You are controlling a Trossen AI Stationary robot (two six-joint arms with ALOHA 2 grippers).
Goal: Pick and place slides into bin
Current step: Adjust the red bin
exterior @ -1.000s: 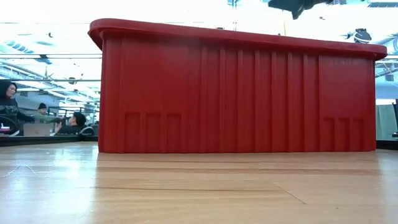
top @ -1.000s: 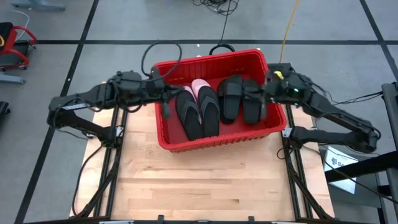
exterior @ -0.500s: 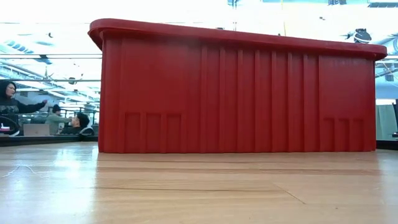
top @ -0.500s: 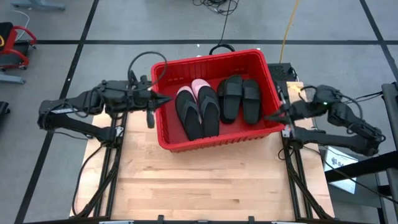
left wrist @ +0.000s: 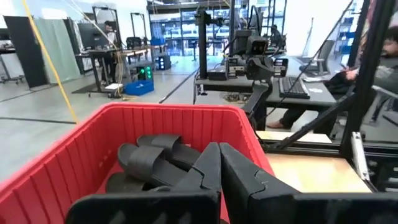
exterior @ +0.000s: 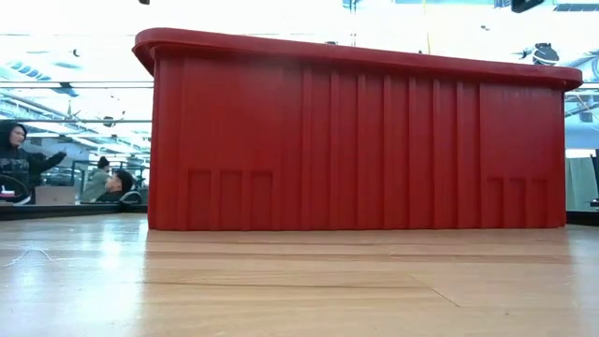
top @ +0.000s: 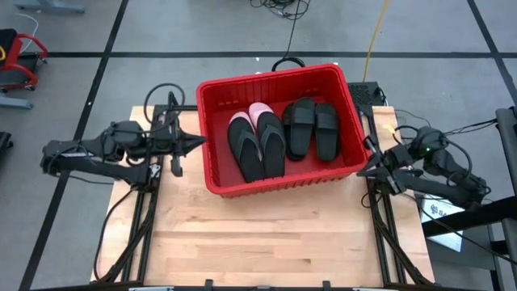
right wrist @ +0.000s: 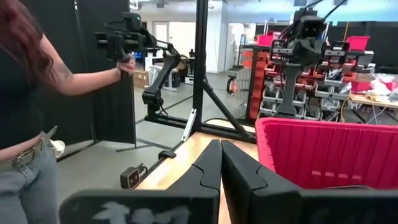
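Observation:
The red bin (top: 212, 170) stands on the far half of the wooden table; the low view shows its near wall (exterior: 356, 140). Inside lie several slides: a black pair (top: 257, 147) over a pink one (top: 258, 110) at the left, and a black wide-strap pair (top: 313, 128) at the right. My left gripper (top: 202, 141) is shut and empty, pointing level at the bin's left wall from outside; in its wrist view (left wrist: 219, 163) black slides (left wrist: 149, 160) show beyond. My right gripper (top: 361, 170) is shut and empty, just outside the bin's right near corner (right wrist: 221, 158).
Bare wooden tabletop (top: 266, 234) spreads in front of the bin. A person (right wrist: 31, 93) stands beyond the table, holding a device, seen in the right wrist view. Cables (top: 279, 8) and a yellow cord (top: 373, 32) lie on the floor behind.
Both grippers have pulled back out of the bin, sinking: my left one toward the table's left edge, my right one toward the right edge and nearer. Both stayed shut and empty. The slides in the bin have not moved.

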